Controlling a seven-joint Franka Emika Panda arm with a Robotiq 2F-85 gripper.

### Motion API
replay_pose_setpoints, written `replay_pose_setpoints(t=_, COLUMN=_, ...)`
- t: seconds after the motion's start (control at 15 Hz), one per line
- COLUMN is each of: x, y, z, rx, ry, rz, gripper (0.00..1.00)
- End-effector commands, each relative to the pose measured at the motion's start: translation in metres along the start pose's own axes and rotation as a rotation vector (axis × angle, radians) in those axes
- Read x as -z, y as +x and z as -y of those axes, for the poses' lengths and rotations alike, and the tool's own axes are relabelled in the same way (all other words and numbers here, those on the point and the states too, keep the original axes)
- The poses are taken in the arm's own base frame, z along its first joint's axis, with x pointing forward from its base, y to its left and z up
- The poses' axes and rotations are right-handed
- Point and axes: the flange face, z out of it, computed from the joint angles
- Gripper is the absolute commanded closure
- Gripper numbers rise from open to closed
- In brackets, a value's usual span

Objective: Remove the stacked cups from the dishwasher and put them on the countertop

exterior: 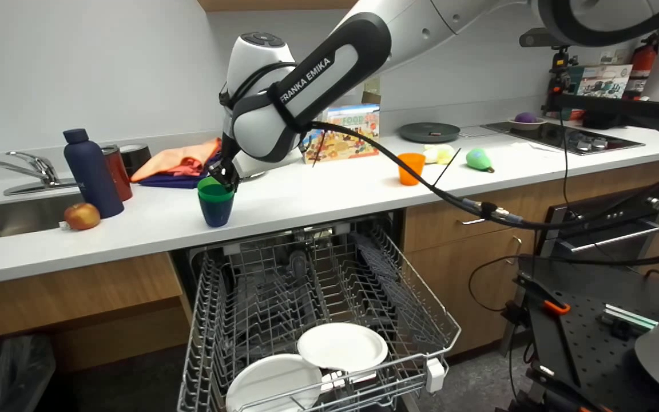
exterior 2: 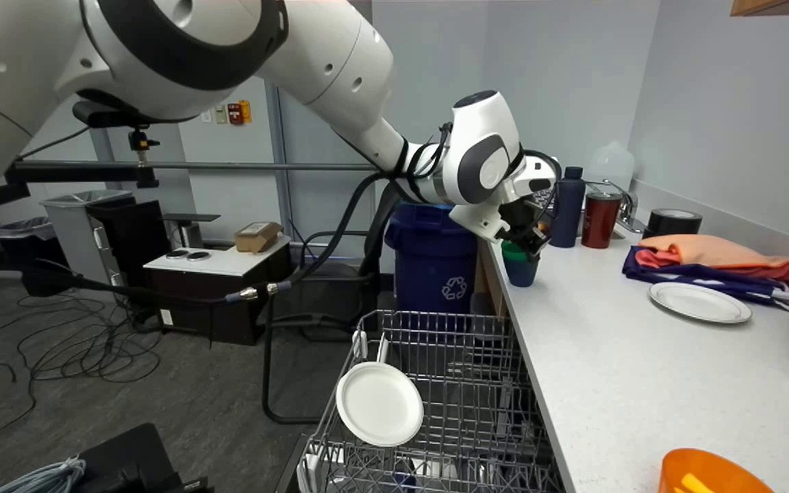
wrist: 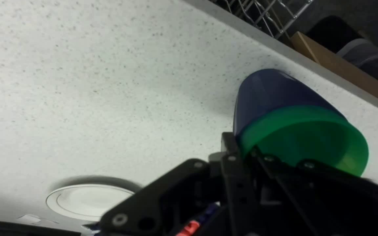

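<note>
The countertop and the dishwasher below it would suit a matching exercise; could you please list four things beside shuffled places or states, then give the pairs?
Things
1. stacked cups
2. dishwasher rack
3. dark blue bottle
4. peach cloth

Places or states
A. standing beside the red tumbler
B. lying over a navy cloth
C. held at the rim by the gripper
D. pulled out, holding white plates

Pairs: 1-C; 2-D; 3-A; 4-B

The speckled white countertop (wrist: 110,82) is carrying a navy bottle (exterior: 92,177) beside a red tumbler (exterior 2: 600,220), a white plate (exterior 2: 700,302) near orange and navy cloths (exterior 2: 730,252), a printed box (exterior: 348,145) and an orange cup (exterior: 411,169). The stacked cups (exterior: 216,209) are resting on it.
</note>
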Motion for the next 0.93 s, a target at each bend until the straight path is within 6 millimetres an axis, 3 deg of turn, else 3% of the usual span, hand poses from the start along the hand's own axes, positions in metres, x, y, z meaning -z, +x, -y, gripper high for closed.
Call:
replay_pose_setpoints(t=0.0, x=-0.03, y=0.009, z=0.002, rx=-0.041, ry=-0.046, rz=0.037, gripper=0.6)
replay_pose_setpoints(t=0.53, x=-0.045, y=0.013, z=0.005, rx=-0.043, ry=-0.063, rz=0.06, gripper=0.0)
replay_pose_setpoints(t=0.87, x=-0.034, y=0.024, z=0.006, rx=-0.031, ry=-0.033, rz=0.074, gripper=0.0)
